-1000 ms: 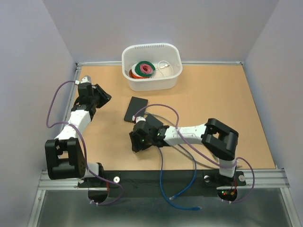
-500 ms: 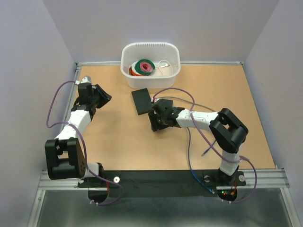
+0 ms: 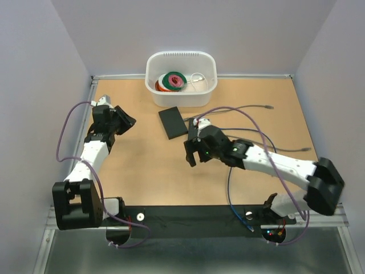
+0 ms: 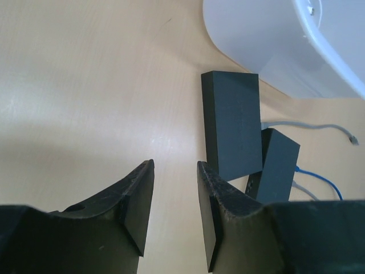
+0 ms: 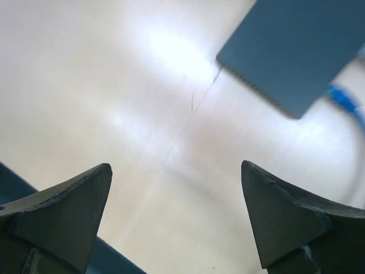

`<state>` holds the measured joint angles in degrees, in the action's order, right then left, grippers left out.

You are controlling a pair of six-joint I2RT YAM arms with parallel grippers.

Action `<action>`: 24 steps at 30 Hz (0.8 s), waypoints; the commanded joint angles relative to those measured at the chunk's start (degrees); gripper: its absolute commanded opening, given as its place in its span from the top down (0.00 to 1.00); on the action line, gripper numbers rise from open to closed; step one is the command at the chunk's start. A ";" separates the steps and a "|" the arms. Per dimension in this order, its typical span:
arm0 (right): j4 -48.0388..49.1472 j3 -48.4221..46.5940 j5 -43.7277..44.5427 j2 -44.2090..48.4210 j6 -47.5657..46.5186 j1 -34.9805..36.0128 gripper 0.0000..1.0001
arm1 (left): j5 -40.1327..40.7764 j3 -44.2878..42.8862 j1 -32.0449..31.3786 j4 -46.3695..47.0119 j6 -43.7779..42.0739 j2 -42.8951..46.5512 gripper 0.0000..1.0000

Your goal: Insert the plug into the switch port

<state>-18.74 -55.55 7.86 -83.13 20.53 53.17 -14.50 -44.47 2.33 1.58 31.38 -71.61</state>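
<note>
We are recording the right hand (image 3: 191,150) as hanging well above the surface (image 3: 142,177), its fingers (image 5: 63,217) spread wide and nothing lying between them. The left hand (image 4: 174,171) is standing well off to the left, its fingers a narrow gap apart and likewise carrying nothing. The switch (image 3: 173,122), a flat black box, is lying just short of the white bin (image 3: 182,103), and the right hand is rising just beside its near right corner. In the right wrist view the box is occupying the upper right, outside the span of the fingers. We are judging that no plug is in hand now, and the step now is drawing the open right hand up and away from the box. A grey cable's plug (image 3: 268,107) is lying on the surface to the far right, well apart from the right hand, while a blue cable (image 3: 227,188) is running under the right arm toward the near edge (whether any lead is already seated in the switch, we cannot tell). For a sound grasp, we are advising that the hand be closing on the plug body rather than the cord, with the contact end left protruding. We are also advising that the port face be identified before any approach, with the left hand steadying the box against sliding.
</note>
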 commanded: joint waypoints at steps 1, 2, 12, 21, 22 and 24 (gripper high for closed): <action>0.03 -1.14 13.98 15.15 1.79 -0.61 0.00 | -1.94 -1.22 -2.14 -0.43 -3.24 5.33 0.53; -2.41 -2.18 15.77 16.50 1.88 -0.70 0.00 | -1.06 -1.76 -2.15 -1.14 -3.77 5.87 0.53; -16.15 -5.19 23.87 25.82 4.42 -0.70 0.00 | 5.71 -7.48 -20.43 -6.42 -12.21 12.01 0.53; -17.38 -1.06 25.71 32.86 13.12 -0.70 0.00 | 6.32 -0.45 -21.93 -4.14 -16.61 20.45 0.53; -17.47 -1.05 25.98 33.21 13.65 -0.70 0.00 | 6.76 -0.18 -21.93 -3.79 -16.61 20.81 0.53; -17.47 -0.70 26.59 34.87 14.27 -0.78 0.00 | 7.64 0.26 -21.84 -3.69 -16.87 21.86 0.53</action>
<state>-35.79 -57.06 31.75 -49.82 31.22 52.53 -8.84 -45.34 -19.51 -4.40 16.86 -51.79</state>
